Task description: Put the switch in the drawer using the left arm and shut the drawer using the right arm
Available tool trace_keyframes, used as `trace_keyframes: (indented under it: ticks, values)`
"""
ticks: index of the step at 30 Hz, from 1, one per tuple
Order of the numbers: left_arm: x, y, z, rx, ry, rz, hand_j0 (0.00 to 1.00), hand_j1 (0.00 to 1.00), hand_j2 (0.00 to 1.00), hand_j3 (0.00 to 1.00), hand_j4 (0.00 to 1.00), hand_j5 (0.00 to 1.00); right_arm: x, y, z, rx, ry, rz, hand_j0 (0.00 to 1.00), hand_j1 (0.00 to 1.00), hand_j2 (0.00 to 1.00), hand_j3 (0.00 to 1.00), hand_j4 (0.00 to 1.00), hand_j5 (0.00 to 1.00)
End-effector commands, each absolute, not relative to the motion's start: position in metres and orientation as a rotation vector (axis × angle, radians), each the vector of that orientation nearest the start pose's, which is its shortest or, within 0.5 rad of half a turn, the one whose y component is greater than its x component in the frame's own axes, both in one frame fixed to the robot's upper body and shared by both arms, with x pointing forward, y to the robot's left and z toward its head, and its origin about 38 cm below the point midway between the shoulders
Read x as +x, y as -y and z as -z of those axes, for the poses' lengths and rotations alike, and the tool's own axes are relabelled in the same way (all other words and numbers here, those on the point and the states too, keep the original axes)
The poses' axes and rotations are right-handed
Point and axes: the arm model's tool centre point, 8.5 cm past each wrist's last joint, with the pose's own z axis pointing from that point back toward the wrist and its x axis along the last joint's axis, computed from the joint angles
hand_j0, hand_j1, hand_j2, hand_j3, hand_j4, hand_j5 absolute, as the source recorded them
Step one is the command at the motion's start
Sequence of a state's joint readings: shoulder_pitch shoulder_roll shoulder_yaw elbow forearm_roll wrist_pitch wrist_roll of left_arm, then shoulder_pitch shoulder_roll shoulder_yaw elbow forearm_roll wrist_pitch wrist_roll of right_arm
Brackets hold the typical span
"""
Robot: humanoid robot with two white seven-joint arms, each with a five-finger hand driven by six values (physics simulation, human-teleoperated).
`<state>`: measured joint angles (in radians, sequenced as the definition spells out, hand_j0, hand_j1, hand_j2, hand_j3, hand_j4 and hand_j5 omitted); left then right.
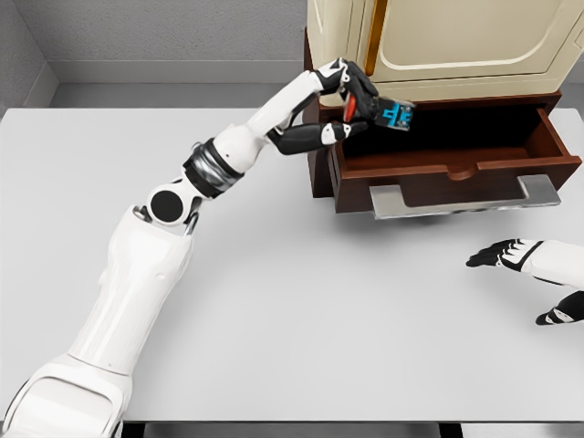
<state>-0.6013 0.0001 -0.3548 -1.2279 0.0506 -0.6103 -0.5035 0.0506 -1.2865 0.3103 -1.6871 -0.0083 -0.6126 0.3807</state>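
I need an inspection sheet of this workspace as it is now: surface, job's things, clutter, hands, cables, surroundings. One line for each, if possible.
Surface: white table, bare where visible.
Job's things: switch, red, black and blue, held above the left end of the open drawer; the drawer is pulled out, dark wood with a metal handle.
Clutter: nothing seen.
Hands: left hand grasps the switch over the drawer; right hand rests low over the table at the right edge, fingers relaxed, holding nothing.
Cables: nothing seen.
Surroundings: cream cabinet above the drawer; grey wall behind.
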Motion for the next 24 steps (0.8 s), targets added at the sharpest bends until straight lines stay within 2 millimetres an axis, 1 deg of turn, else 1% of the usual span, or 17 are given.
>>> trace_keyframes:
  ticks: [1, 4, 11, 18, 20, 24]
  values:
    - [0.459, -0.076, -0.233, -0.493, 2.243, 1.015, 0.24, 0.24, 0.24, 0.24, 0.24, 0.24, 0.303, 0.410, -0.196, -0.122, 1.293, -1.813, 1.00, 1.00, 1.00, 1.00, 1.00, 1.00]
    - [0.457, -0.069, -0.235, -0.504, 2.243, 1.030, 0.24, 0.24, 0.24, 0.24, 0.24, 0.24, 0.302, 0.411, -0.195, -0.119, 1.283, -1.819, 1.00, 1.00, 1.00, 1.00, 1.00, 1.00]
    - [0.457, -0.062, -0.237, -0.515, 2.244, 1.052, 0.24, 0.24, 0.24, 0.24, 0.24, 0.24, 0.302, 0.411, -0.196, -0.119, 1.282, -1.821, 1.00, 1.00, 1.00, 1.00, 1.00, 1.00]
    - [0.458, -0.058, -0.239, -0.518, 2.242, 1.069, 0.24, 0.24, 0.24, 0.24, 0.24, 0.24, 0.303, 0.411, -0.197, -0.123, 1.282, -1.824, 1.00, 1.00, 1.00, 1.00, 1.00, 1.00]
    - [0.460, -0.058, -0.244, -0.508, 2.258, 1.050, 0.23, 0.23, 0.23, 0.23, 0.23, 0.23, 0.302, 0.412, -0.196, -0.120, 1.277, -1.823, 1.00, 1.00, 1.00, 1.00, 1.00, 1.00]
    - [0.461, -0.057, -0.240, -0.507, 2.246, 1.044, 0.23, 0.23, 0.23, 0.23, 0.23, 0.23, 0.302, 0.412, -0.196, -0.121, 1.279, -1.822, 1.00, 1.00, 1.00, 1.00, 1.00, 1.00]
